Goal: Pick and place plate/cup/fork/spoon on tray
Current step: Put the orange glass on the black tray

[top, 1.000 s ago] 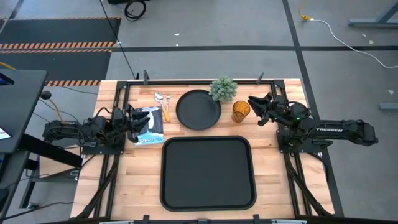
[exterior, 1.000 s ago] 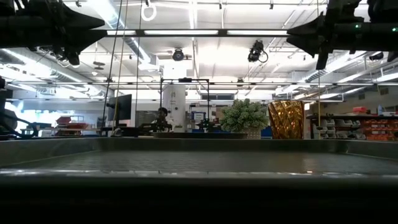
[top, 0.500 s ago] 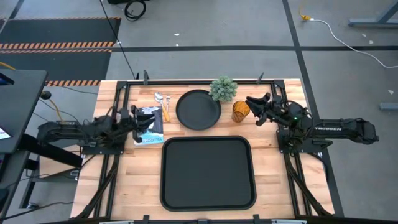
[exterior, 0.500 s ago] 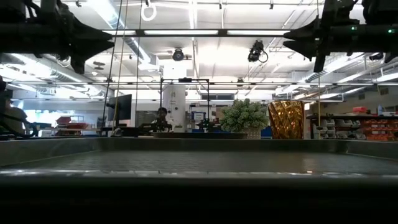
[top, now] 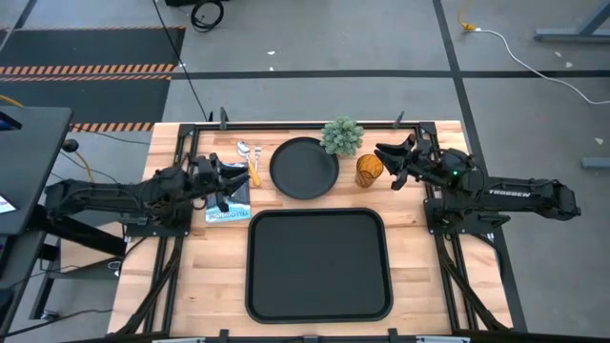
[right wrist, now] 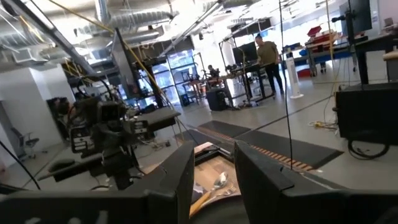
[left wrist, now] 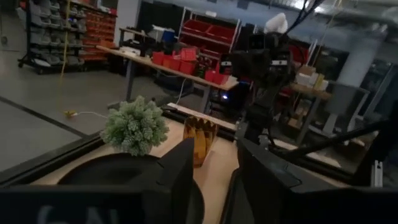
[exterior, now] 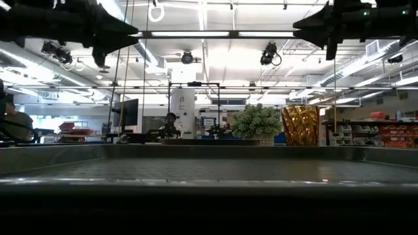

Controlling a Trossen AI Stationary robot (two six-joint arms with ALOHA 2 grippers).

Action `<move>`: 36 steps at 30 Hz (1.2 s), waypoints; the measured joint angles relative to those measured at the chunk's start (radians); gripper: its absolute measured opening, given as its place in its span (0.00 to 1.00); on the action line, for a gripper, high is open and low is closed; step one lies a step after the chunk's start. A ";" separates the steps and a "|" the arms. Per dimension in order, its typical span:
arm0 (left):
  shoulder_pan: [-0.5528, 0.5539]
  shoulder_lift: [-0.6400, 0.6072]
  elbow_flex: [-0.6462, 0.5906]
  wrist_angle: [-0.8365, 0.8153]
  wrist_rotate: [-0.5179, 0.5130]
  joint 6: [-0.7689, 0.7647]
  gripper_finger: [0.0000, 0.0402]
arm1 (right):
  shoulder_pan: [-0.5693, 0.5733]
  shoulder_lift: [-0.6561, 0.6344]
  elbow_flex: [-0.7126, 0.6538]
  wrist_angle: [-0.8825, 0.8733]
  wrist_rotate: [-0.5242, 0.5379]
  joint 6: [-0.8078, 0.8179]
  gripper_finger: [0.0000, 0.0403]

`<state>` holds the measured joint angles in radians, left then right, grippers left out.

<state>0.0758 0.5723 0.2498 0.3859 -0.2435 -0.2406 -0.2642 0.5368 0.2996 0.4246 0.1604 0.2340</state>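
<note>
- While both arms hover above the wooden table (top: pixel 419 276), your tray (top: pixel 319 265) lies bare at the near middle.
- Your plate (top: pixel 304 168) sits just behind the tray, with the potted plant (top: pixel 342 136) at its far right edge.
- Your cup (top: pixel 369 170) stands upright to the right of the plate, on the table.
- Your spoon (top: pixel 244 151) and fork (top: pixel 255 162) lie side by side left of the plate.
- Your right gripper (top: pixel 389 164) hangs high above the table, fingers spread apart, holding nothing.
- Your left gripper (top: pixel 238 178) hovers over a blue packet (top: pixel 227 211) near the fork, fingers parted and empty.
</note>
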 joint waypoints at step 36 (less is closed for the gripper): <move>0.118 0.606 0.361 -0.089 0.242 0.147 0.43 | 0.118 0.117 0.000 0.032 0.039 0.059 0.30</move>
<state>0.1934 1.1781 0.6103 0.2966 -0.0012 -0.0938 -0.1461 0.6535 0.2996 0.4568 0.1999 0.2930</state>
